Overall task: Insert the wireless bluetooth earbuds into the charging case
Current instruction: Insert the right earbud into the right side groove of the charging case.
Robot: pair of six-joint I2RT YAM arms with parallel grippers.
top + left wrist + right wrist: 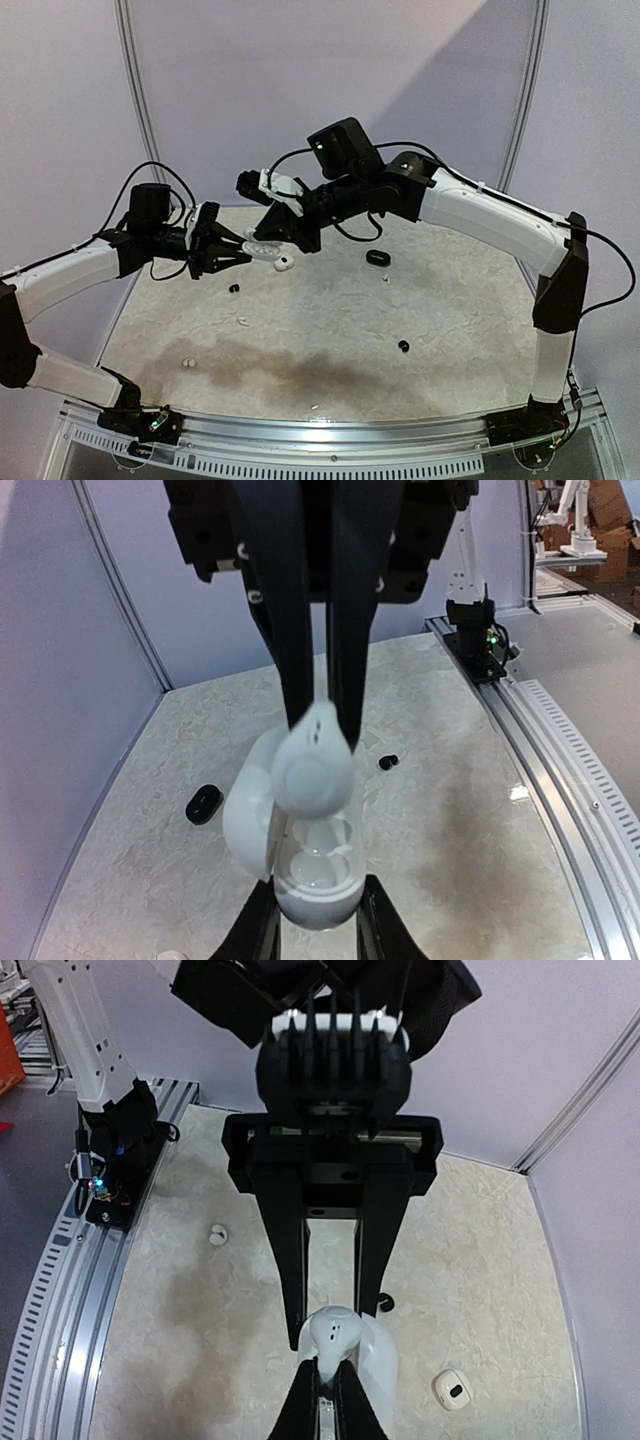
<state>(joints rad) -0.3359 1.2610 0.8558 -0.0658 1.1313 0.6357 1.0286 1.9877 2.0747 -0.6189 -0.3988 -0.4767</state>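
The right jaws were clamped on a white earbud (310, 775), pinching its upper edge between their tips so that its rounded body hung just below them. This earbud sat directly over the open white case (315, 895), above the far well and close to the rim; whether it touched the case could not be told. The left jaws were closed on the case from the near side, one finger on each flank of its base, with the lid (245, 810) swung open to the left. The two pairs of jaws met tip to tip over the far left part of the bench (330, 330). Loose on the bench lay a black earbud (403, 346) to the right, a second black earbud (235, 289) on the left, a loose white earbud (216, 1233) at the near left, and a black case (378, 258) toward the far middle.
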